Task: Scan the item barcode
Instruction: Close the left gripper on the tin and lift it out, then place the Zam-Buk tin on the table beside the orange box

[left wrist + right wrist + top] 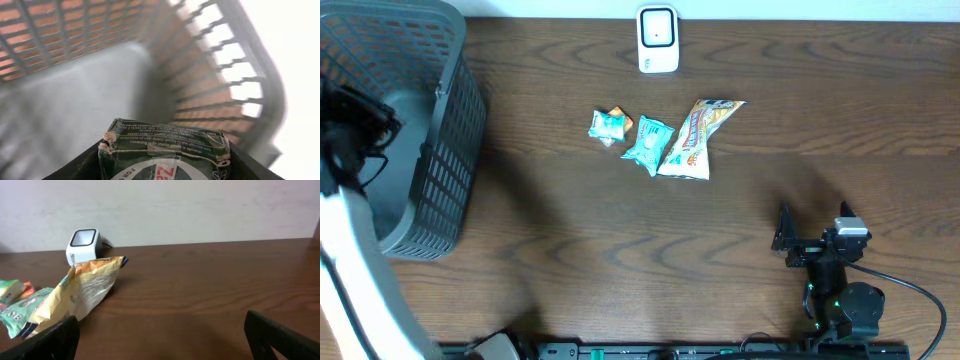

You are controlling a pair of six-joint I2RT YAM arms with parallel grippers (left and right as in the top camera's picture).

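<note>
Left gripper (162, 170): part-closed on a dark green carton (165, 145), one finger on each side edge.
Carton's place: hung above the floor of the grey basket (445, 150), at 10 o'clock on the table (620, 250); scanner (658, 40) well apart at 12 o'clock.
Right gripper (813, 230): jaws wide, empty, at 4 o'clock.
Handling: probably light, thin card; one corner looked crushed. It would dent under squeeze, so grip the side edges and leave the printed faces clear.

Soft even light, basket (200, 75) blurred (glare right)
</note>
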